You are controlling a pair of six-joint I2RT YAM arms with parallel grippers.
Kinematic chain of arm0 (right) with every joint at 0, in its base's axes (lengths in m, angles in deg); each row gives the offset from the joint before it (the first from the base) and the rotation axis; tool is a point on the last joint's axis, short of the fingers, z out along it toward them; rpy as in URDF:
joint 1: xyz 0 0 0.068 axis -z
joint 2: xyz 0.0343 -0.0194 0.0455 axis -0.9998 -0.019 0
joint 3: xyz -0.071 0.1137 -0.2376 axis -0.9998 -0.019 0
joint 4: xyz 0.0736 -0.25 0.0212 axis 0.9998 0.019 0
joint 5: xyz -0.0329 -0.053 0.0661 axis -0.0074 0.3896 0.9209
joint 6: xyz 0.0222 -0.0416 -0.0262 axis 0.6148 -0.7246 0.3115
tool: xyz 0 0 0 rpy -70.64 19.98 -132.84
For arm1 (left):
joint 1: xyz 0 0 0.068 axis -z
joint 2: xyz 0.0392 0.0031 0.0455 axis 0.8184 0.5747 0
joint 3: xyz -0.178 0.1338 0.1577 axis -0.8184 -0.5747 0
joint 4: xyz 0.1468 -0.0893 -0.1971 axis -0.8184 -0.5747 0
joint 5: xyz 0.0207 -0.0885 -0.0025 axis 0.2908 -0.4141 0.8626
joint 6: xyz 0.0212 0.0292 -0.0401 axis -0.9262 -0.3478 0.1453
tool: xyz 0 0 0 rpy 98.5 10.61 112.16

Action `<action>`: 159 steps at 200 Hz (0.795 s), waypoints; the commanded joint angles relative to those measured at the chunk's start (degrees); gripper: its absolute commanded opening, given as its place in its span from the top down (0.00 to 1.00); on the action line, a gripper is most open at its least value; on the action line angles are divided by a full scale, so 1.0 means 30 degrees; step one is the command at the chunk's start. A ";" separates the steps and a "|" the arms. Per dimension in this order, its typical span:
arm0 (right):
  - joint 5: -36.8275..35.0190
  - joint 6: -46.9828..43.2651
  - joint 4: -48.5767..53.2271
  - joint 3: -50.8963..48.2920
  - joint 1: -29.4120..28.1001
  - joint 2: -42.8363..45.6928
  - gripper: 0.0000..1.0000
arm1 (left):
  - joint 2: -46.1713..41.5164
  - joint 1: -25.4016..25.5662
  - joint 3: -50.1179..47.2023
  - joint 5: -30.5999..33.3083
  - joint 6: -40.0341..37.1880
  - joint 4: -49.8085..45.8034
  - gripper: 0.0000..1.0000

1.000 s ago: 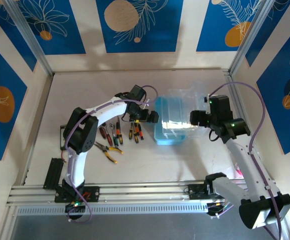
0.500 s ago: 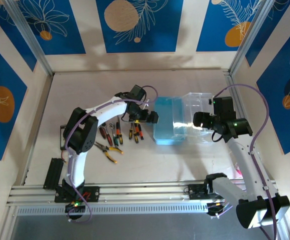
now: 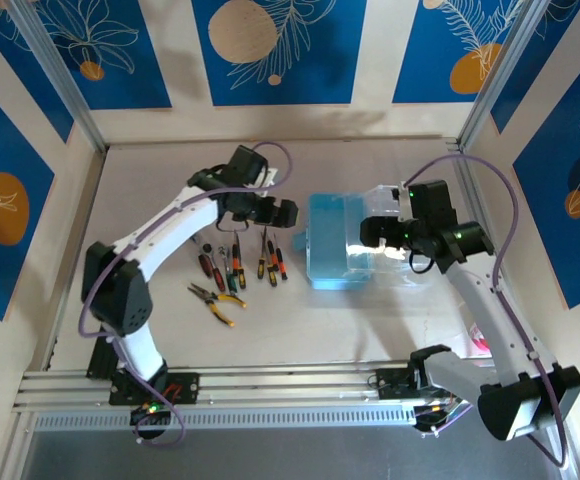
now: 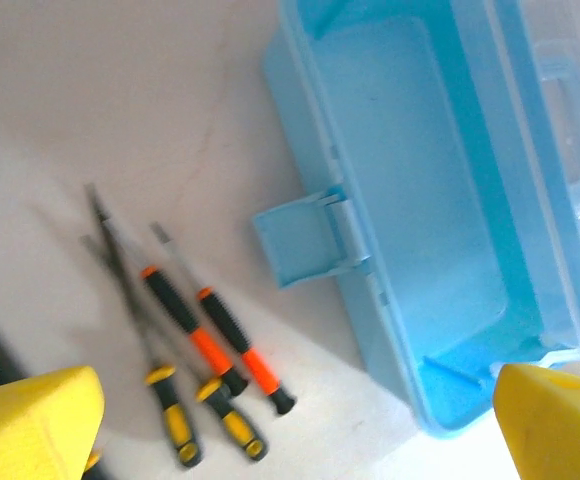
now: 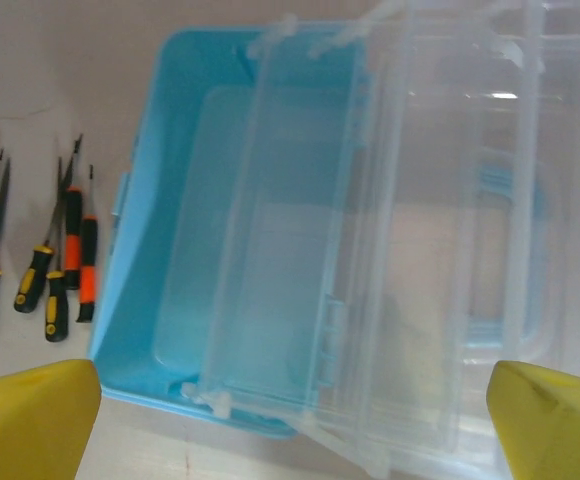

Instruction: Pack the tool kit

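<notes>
The left tool [image 3: 286,214], fingers spread and holding nothing, hovers over the counter [image 3: 300,320], with the screwdrivers [image 3: 255,262] at its 7 o'clock and the open case [image 3: 328,255] at 4 o'clock. It would do best to come down square across a single handle, clear of its neighbours. The right tool [image 3: 373,232], also spread, hovers well above the lid [image 5: 420,250], which stays folded back by itself.

A robotics lab cell: pale counter [image 3: 350,330] walled by blue leaf-print panels [image 3: 280,50], aluminium rails [image 3: 270,385] along the frame's bottom edge, cabled robot arms [image 3: 170,225] bolted to them.
</notes>
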 commanded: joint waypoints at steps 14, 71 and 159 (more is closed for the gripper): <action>0.1321 -0.0361 -0.0774 0.0466 -0.0404 -0.0766 0.01 | -0.1106 -0.1331 -0.2830 0.1911 0.0915 -0.0953 0.00; 0.2299 0.0263 -0.1838 0.0799 -0.1375 -0.3037 0.01 | -0.0150 -0.2389 -0.2860 0.3649 0.0403 -0.2912 0.00; 0.2549 -0.0713 -0.1353 0.1953 -0.2031 -0.5214 0.01 | -0.3430 -0.3866 -0.8769 0.4041 0.5834 -0.2231 0.00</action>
